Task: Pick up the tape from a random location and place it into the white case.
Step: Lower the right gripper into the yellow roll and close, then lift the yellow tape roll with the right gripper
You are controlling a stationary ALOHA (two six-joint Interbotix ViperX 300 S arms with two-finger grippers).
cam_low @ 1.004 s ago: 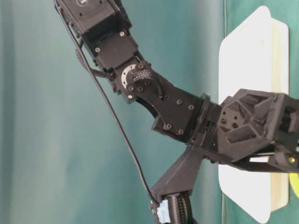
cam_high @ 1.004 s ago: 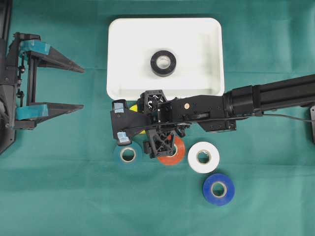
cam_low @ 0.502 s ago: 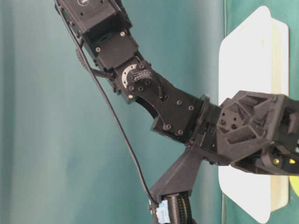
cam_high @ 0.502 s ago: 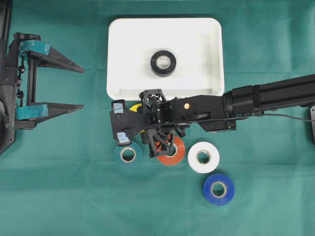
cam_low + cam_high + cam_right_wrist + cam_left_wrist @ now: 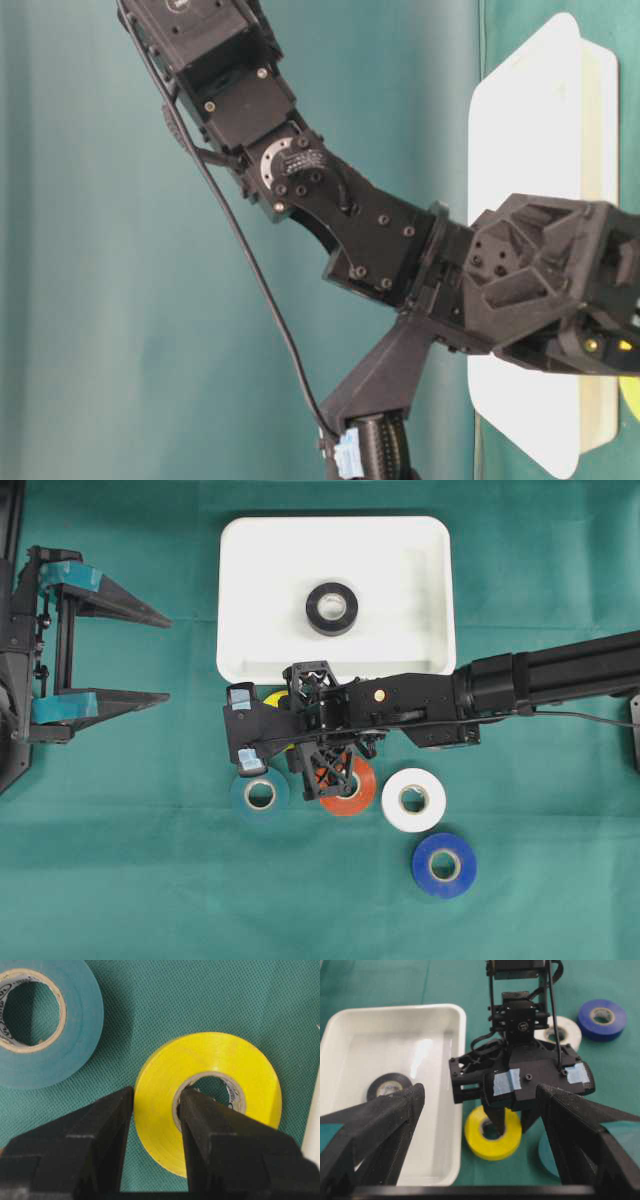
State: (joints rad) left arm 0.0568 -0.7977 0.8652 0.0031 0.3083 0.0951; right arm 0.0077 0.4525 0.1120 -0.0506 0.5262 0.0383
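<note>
between the right tool's (image 5: 152, 1125) two fingers (image 5: 107, 1125) sits one wall of the yellow tape (image 5: 210, 1095): one finger outside the roll, the other down through its core, clamped on it. the roll lies flat on the green counter (image 5: 150, 880), not lifted that i can see.

just past the roll, toward the counter's far edge, runs the near rim of the white case (image 5: 240, 610); tape and rim are close but apart. so the carry is short: up, over the rim, away from the near edge. a black roll (image 5: 332, 608) already lies inside near the middle, with bare floor around it.

teal roll (image 5: 260, 795) lies just beside the tool on the near side; orange (image 5: 355, 790), white (image 5: 414, 800) and blue (image 5: 444, 865) rolls trail toward the right.

left tool (image 5: 110, 650) hangs at the counter's left edge, fingers wide apart, holding nothing, well away from the tape.
</note>
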